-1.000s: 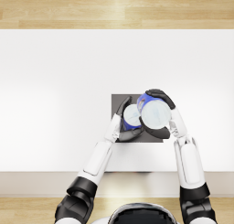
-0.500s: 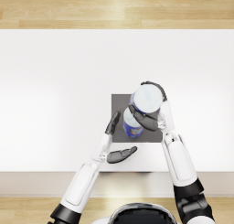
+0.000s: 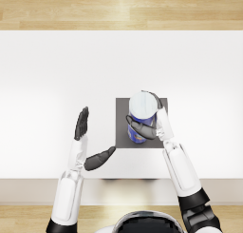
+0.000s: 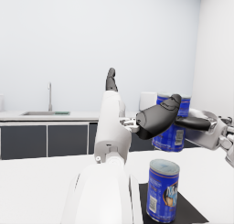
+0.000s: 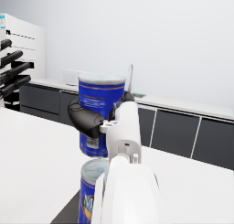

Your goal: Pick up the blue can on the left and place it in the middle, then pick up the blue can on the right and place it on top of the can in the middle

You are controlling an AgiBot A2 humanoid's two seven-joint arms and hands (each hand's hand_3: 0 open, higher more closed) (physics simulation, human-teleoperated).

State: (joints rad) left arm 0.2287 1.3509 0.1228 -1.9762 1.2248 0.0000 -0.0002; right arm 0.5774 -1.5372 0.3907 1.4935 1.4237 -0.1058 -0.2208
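The right robot hand [image 3: 151, 124] is wrapped around a blue can [image 3: 142, 108], thumb on one side and fingers on the other, and holds it upright in the air. Directly beneath that held can stands a second can [image 4: 162, 190], upright on a dark mat [image 3: 124, 132] that lies on the white surface [image 3: 57, 75]. In the right wrist view a clear gap separates the raised can [image 5: 101, 113] from the silver lid of the lower can [image 5: 93, 189], so the two are apart, one above the other. From the head view the lower one shows part of its blue side below the right robot hand's thumb.

The left robot hand [image 3: 88, 141] holds nothing. Its fingers are stretched out straight and spread from the thumb, which points toward the mat's near corner. This hand is off to the side of both cans, touching neither. In the left wrist view its thumb [image 4: 157, 118] lies across the sight line to the raised can, which shows behind it in the right hand's grip.
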